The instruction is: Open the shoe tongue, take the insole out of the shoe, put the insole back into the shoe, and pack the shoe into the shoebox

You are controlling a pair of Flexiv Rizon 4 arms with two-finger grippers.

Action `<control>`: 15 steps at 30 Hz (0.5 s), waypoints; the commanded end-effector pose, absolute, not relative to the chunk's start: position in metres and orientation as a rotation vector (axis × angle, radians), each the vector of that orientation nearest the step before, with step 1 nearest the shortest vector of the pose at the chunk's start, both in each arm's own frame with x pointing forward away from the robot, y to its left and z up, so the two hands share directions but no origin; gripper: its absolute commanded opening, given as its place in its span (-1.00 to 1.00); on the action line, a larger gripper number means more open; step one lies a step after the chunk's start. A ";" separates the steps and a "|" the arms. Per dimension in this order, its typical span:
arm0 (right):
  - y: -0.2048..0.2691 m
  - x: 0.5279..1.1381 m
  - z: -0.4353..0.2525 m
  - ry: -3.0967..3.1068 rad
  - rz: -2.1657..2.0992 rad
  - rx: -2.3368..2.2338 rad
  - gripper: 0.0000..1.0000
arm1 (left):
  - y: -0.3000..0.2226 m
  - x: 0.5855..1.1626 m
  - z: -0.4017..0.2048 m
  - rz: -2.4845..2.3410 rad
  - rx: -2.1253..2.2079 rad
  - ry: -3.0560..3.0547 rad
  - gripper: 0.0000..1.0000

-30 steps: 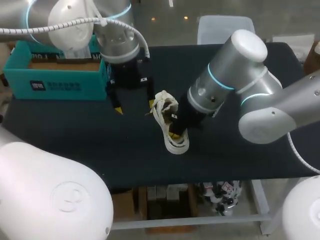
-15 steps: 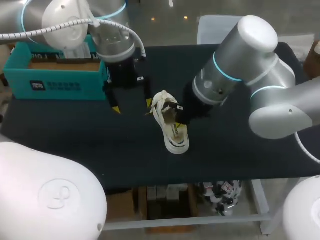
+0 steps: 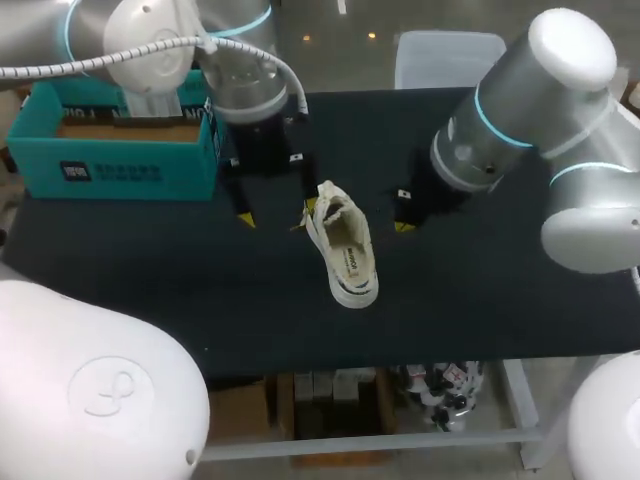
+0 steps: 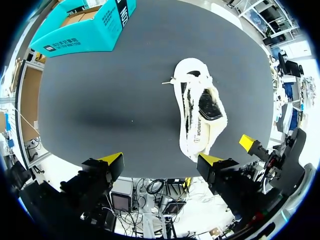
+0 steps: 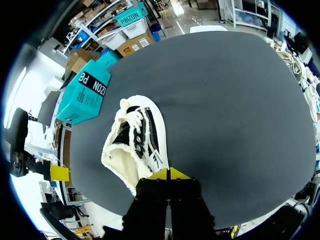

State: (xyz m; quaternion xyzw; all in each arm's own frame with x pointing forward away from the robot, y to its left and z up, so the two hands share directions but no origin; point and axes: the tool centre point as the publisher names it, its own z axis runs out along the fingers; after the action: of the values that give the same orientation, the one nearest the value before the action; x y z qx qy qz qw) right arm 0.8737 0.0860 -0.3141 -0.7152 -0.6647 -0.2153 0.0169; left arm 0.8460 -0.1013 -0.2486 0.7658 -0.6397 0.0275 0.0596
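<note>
Our white canvas low-top shoe (image 3: pixel 345 248) lies on the black desk (image 3: pixel 500 300), between our released left hand (image 3: pixel 276 212) and our empty, clenched right hand (image 5: pixel 169 173). Light and floppy, it looks best taken by the heel rim.

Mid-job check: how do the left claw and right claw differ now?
The left claw is open, fingers spread wide; the right claw is shut, yellow tips together. The left claw sits between the shoebox and the shoe, one tip close by it; the right claw stands clear on the shoe's other side. Neither holds anything.
</note>
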 end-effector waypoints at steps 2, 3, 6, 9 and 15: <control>0.068 0.894 -0.302 -2.094 -0.534 -2.163 -1.00 | -0.121 0.853 -0.251 0.034 2.328 -1.956 1.00; 0.066 0.898 -0.302 -2.109 -0.516 -2.157 -1.00 | -0.122 0.853 -0.252 0.030 2.325 -1.958 1.00; 0.061 0.908 -0.301 -2.155 -0.460 -2.128 -1.00 | -0.128 0.853 -0.255 0.016 2.314 -1.966 1.00; 0.057 0.914 -0.303 -2.179 -0.401 -2.102 -0.62 | -0.134 0.851 -0.259 -0.002 2.320 -1.970 1.00; 0.052 0.917 -0.305 -2.144 -0.427 -2.120 1.00 | -0.145 0.843 -0.276 -0.032 2.299 -1.991 1.00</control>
State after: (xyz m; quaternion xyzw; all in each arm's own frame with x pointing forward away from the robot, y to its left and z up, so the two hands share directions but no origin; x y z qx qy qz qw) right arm 0.9135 0.0514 -0.3058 -0.6971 -0.6955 -0.1733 0.0168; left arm 0.8407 -0.1364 -0.2664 0.7549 -0.6536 -0.0028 0.0539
